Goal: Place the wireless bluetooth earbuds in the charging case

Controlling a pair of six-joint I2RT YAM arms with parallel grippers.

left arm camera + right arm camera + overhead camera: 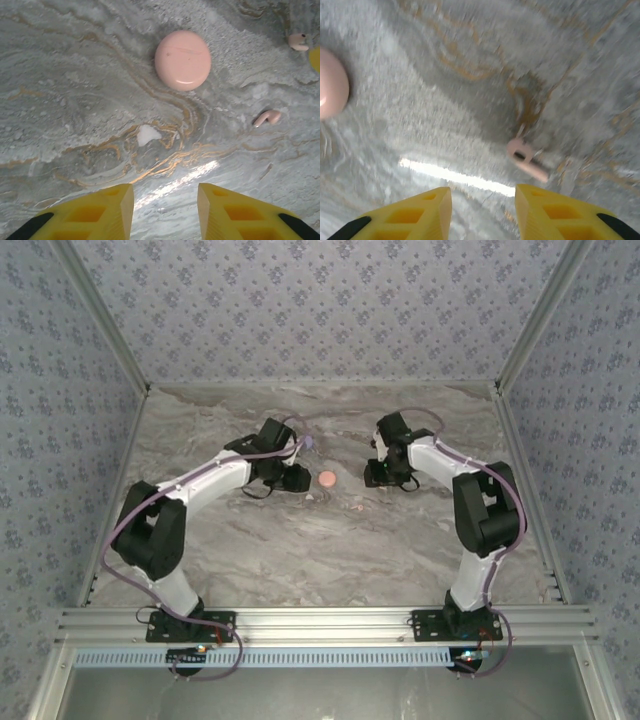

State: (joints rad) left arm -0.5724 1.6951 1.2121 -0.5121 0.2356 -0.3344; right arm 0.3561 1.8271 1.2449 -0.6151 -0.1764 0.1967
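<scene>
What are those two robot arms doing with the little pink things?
They are meant to put two pink earbuds into the round pink case. Nothing is held yet: the left gripper and right gripper hover open above the table, and the earbuds lie loose beside the closed case.

There is one round pink case [182,60], plus two pink earbuds [267,117] [298,41].

bare marble table [75,100] lies open ahead of the left gripper [165,200]; the pink case [182,60] stands further on, an earbud [267,117] to its right. another earbud [526,159] blocks the marble just ahead of the right gripper [482,205].
</scene>
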